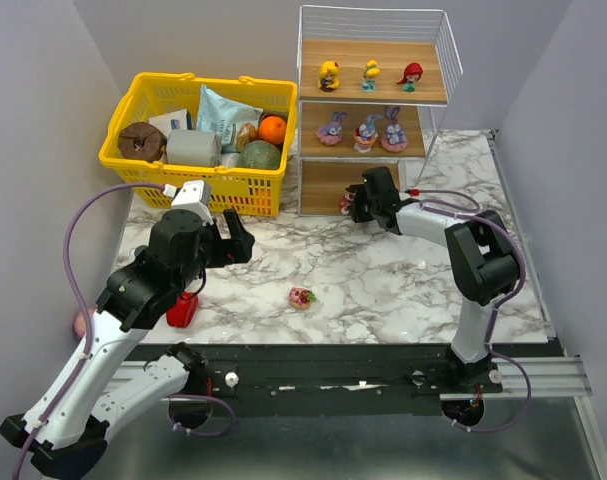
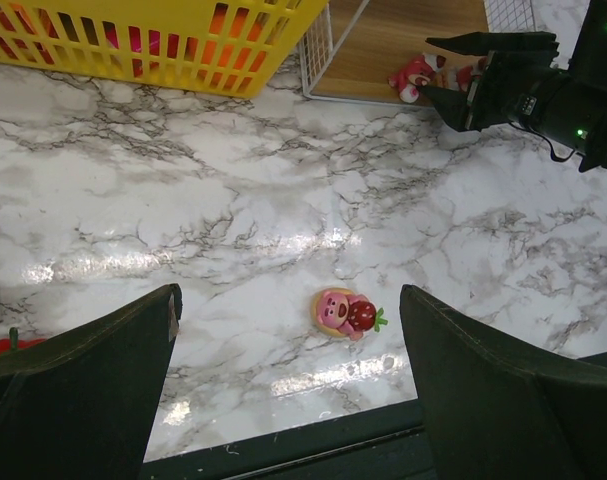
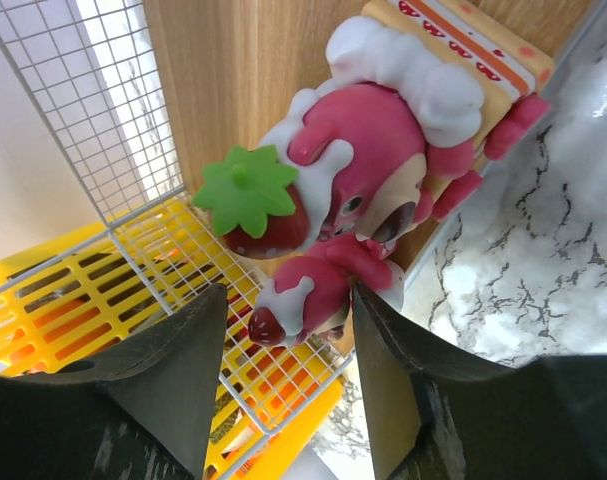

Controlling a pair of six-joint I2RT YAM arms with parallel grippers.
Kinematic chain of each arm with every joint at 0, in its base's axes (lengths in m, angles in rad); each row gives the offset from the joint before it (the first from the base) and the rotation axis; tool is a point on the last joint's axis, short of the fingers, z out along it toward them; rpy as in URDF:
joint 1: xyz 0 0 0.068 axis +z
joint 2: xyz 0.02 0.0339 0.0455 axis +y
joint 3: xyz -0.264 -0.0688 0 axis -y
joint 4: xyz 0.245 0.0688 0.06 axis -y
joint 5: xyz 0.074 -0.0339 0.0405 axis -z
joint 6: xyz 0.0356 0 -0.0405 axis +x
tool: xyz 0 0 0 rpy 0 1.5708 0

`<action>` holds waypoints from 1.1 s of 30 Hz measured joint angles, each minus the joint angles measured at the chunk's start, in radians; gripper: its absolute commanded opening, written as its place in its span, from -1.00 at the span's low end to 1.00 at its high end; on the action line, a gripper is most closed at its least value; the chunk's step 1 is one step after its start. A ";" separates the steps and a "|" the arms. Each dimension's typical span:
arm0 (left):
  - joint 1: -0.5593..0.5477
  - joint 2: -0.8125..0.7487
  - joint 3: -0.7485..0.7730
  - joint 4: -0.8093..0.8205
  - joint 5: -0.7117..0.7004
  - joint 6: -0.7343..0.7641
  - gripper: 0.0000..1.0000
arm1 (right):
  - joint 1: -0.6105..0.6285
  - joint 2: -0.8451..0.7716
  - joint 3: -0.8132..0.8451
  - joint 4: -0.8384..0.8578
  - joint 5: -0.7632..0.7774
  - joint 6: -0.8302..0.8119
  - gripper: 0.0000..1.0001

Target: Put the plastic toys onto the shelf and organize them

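Top ext cam: high, behind near edge, looks down & fwd over whole marble table (image 1: 383,280) to the shelf (image 1: 388,50) at back. Left wrist cam: mid height, angled down at tabletop twd shelf's foot. Right wrist cam: v. close, at shelf's bottom board. Both wrist views share the pink bear figurine (image 3: 373,190) there.

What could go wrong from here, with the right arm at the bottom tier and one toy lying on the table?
1. The right gripper has its jaws apart around a small pink toy near the front edge of the shelf's bottom board; backing out could drag it off.
2. It sits tight beside the strawberry toy, so a nudge may topple both.
3. The open left gripper hangs to the left of the toy on the table, which may skid on the glossy marble.
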 measured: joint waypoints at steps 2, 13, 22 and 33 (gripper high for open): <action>0.003 0.000 0.000 0.000 0.000 0.000 0.98 | 0.000 0.000 0.000 0.001 0.003 0.000 0.22; 0.005 0.001 0.000 0.000 0.000 0.003 0.98 | 0.000 -0.001 -0.014 0.041 0.004 0.000 0.29; 0.006 -0.002 0.000 0.000 0.000 0.003 0.97 | 0.000 -0.043 -0.082 0.100 0.004 -0.002 0.32; 0.006 -0.024 0.000 0.000 0.000 0.003 0.98 | 0.000 -0.152 -0.175 0.164 -0.022 -0.010 0.38</action>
